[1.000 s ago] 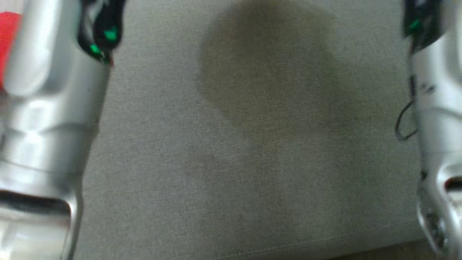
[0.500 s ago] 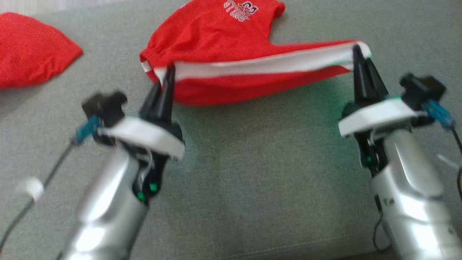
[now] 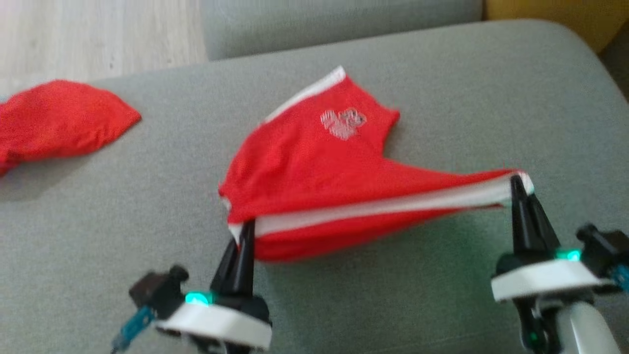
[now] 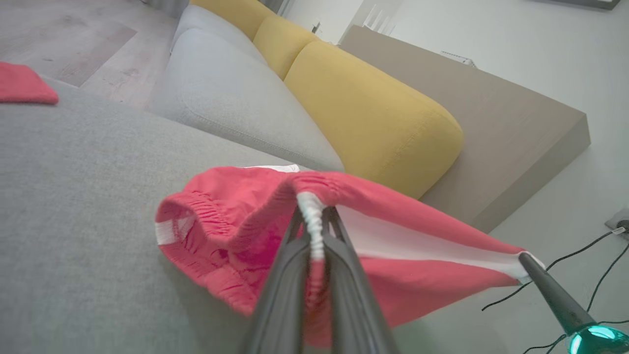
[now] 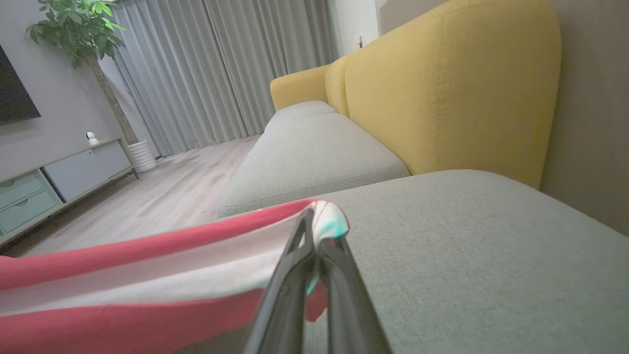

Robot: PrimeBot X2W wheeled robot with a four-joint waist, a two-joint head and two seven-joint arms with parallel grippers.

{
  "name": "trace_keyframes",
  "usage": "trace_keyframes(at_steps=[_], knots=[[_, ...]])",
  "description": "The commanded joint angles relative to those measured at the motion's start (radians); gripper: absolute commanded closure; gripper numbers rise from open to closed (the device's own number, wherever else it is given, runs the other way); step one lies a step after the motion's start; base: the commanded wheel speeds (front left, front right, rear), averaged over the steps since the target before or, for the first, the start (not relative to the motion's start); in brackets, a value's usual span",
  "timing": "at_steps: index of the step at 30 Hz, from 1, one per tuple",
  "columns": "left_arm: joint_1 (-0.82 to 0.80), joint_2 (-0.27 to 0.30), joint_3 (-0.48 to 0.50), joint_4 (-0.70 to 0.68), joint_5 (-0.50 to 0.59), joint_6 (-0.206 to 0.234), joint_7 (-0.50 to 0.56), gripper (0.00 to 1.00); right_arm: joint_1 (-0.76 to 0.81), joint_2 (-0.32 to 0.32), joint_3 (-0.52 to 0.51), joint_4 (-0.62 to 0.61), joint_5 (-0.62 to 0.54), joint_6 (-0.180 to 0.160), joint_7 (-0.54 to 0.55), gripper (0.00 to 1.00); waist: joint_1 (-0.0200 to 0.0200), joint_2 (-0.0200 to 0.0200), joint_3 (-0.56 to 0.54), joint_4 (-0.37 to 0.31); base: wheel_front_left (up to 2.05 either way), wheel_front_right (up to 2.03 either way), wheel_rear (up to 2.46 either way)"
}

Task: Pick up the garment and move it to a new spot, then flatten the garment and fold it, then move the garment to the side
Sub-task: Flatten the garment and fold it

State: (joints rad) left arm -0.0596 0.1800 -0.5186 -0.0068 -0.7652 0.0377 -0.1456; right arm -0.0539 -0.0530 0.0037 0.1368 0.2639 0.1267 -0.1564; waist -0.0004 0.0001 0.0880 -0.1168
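Observation:
The garment [image 3: 319, 167] is a pair of red shorts with a white side stripe and a white logo, lying partly on the grey cushion [image 3: 442, 88]. My left gripper [image 3: 247, 226] is shut on the waistband end of the stripe; the left wrist view shows the elastic edge [image 4: 310, 216] pinched between its fingers. My right gripper [image 3: 517, 183] is shut on the hem end of the stripe, seen close in the right wrist view [image 5: 319, 223]. The stripe edge is lifted and stretched taut between both grippers while the far leg rests on the cushion.
A second red cloth [image 3: 59, 120] lies at the cushion's far left. Beyond the cushion are another grey seat [image 5: 314, 152], yellow backrests [image 4: 373, 113] and wooden floor [image 3: 98, 34]. Black cables [image 4: 580, 255] run on the floor to the right.
The head camera has tilted up, so the picture went from bare cushion and forearms to the shorts. Both grippers keep their hold on the stripe; the shorts look drawn nearer to me.

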Motion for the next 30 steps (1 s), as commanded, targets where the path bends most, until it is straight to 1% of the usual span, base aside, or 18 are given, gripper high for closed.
trace_keyframes(at_steps=[1,3,6,8,11,14,19,23,27,28,30], knots=[[0.008,0.019,0.026,-0.068,-0.006,0.018,0.001,1.0,0.019,0.0,0.004,-0.1,-0.014,0.004,0.032,1.0,0.0004,-0.0001,-0.024,0.004,0.0,0.0,0.0],[0.05,0.017,0.019,-0.105,-0.015,0.033,0.006,1.0,0.07,0.001,-0.006,-0.182,-0.021,0.004,0.074,1.0,0.0004,-0.0001,-0.026,0.015,0.0,0.0,0.0],[0.088,0.006,0.001,-0.131,-0.034,0.042,0.02,1.0,0.122,0.002,-0.026,-0.275,-0.017,0.004,0.125,1.0,0.0004,-0.0001,-0.017,0.042,0.0,0.0,0.0],[0.097,-0.004,-0.013,-0.128,-0.042,0.043,0.03,1.0,0.135,0.002,-0.037,-0.304,-0.018,0.004,0.152,1.0,0.0004,-0.0001,-0.007,0.062,0.0,0.0,0.0],[0.092,-0.034,-0.034,-0.107,-0.075,0.036,0.055,1.0,0.122,0.003,-0.054,-0.303,-0.016,0.004,0.179,1.0,0.0004,-0.0001,0.017,0.097,0.0,0.0,0.0],[0.069,-0.063,-0.046,-0.065,-0.111,0.025,0.078,1.0,0.076,0.003,-0.063,-0.268,-0.036,0.004,0.201,1.0,0.0004,-0.0001,0.042,0.131,0.0,0.0,0.0],[-0.009,-0.102,-0.052,0.012,-0.173,0.008,0.103,1.0,-0.06,-0.001,-0.062,-0.169,-0.066,0.004,0.229,1.0,0.0004,-0.0001,0.082,0.177,0.0,0.0,0.0],[-0.096,-0.12,-0.038,0.067,-0.24,0.015,0.119,1.0,-0.201,-0.039,-0.038,-0.056,-0.069,0.004,0.257,1.0,0.0004,-0.0001,0.113,0.203,0.0,0.0,0.0],[-0.197,-0.127,-0.027,0.136,-0.305,0.033,0.135,1.0,-0.345,-0.08,-0.005,0.08,-0.069,0.004,0.282,1.0,0.0004,-0.0001,0.149,0.229,0.0,0.0,0.0],[-0.197,-0.127,-0.027,0.136,-0.305,0.033,0.135,1.0,-0.345,-0.08,-0.005,0.08,-0.069,0.004,0.282,1.0,0.0004,-0.0001,0.149,0.229,0.0,0.0,0.0],[-0.248,-0.129,-0.03,0.172,-0.337,0.039,0.142,1.0,-0.414,-0.1,0.016,0.151,-0.068,0.004,0.289,1.0,0.0004,-0.0001,0.167,0.24,0.0,0.0,0.0]])
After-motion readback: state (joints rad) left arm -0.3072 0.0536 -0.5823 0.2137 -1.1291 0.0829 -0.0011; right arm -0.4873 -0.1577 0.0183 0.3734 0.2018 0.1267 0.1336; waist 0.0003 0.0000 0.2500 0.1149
